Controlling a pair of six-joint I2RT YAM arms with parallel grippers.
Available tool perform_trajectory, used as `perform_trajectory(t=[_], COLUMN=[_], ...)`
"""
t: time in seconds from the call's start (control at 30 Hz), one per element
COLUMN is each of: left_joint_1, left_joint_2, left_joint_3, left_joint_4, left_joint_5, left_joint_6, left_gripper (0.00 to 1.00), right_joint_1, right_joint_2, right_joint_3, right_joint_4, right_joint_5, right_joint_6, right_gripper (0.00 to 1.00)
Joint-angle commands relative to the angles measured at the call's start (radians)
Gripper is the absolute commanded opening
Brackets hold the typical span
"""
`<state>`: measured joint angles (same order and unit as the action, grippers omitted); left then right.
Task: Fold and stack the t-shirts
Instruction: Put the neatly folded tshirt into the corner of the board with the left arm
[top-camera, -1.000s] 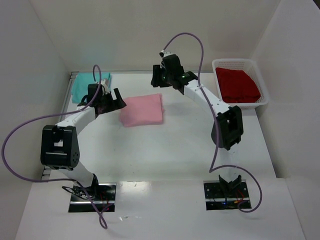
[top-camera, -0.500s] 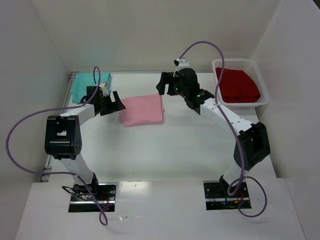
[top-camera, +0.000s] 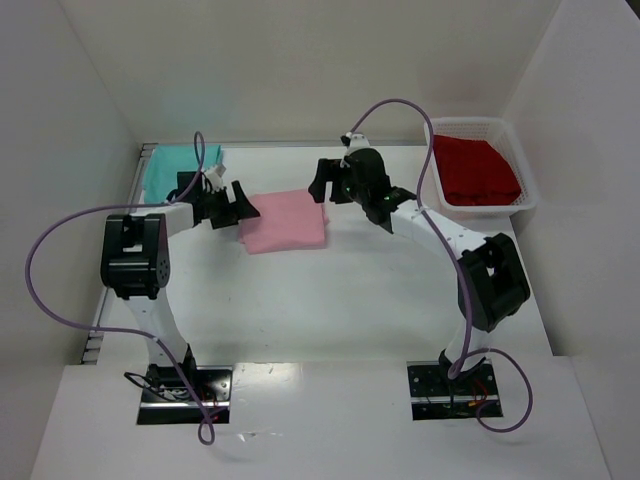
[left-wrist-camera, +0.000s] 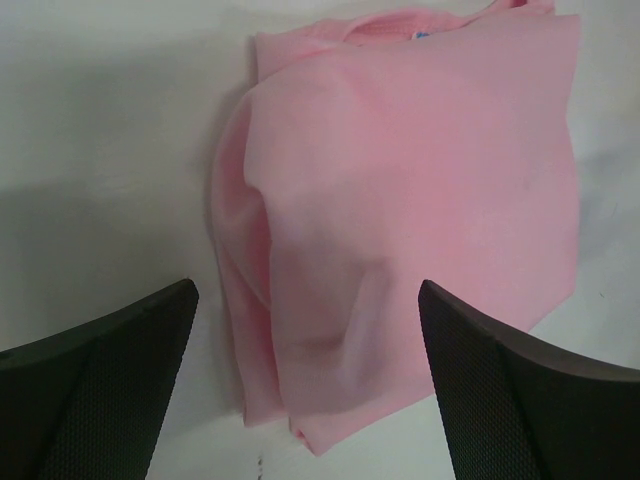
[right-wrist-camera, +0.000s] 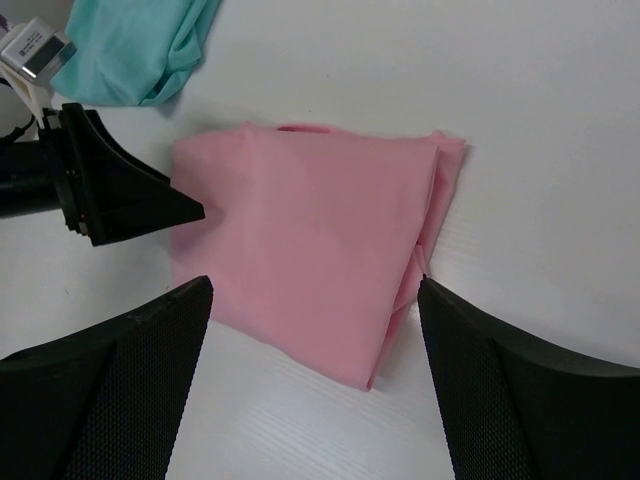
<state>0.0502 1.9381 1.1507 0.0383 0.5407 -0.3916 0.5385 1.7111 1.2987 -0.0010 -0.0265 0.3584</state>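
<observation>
Top external: your folded pink t-shirt (top-camera: 285, 220) lies mid-surface (top-camera: 350, 290); left claw (top-camera: 246, 204) at its 9 o'clock and right claw (top-camera: 320, 183) at 1 o'clock both gape wide, grasping nothing.

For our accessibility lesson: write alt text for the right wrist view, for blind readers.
A folded pink shirt lies on a white table, framed by the open right tool. The left tool points at one edge; a teal shirt lies beyond it.
</observation>
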Motion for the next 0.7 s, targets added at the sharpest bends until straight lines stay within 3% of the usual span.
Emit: perform_trajectory(t=[0.0,0.47,0.67], left_joint_1=[0.004,-0.006,-0.035], left_joint_2=[0.056,0.107,0.125], left_joint_3=[0.017,0.006,0.015], left_joint_4=[0.005,-0.072,-0.090], left_joint_5=[0.074,0.171,0.148], left_joint_6=[0.033,0.115,0.115], left_gripper=[0.99,0.99,0.93], right_joint_1=[-0.006,-0.006,-0.006], right_joint_2=[0.004,0.160,0.160], right_joint_3=[-0.025,0.017,0.017], right_joint_4=[0.087,0.087,0.096], right_joint_5=[-0.004,-0.049,-0.049], right_joint_6=[0.010,0.031,0.031], right_gripper=[0.89,0.86,0.86])
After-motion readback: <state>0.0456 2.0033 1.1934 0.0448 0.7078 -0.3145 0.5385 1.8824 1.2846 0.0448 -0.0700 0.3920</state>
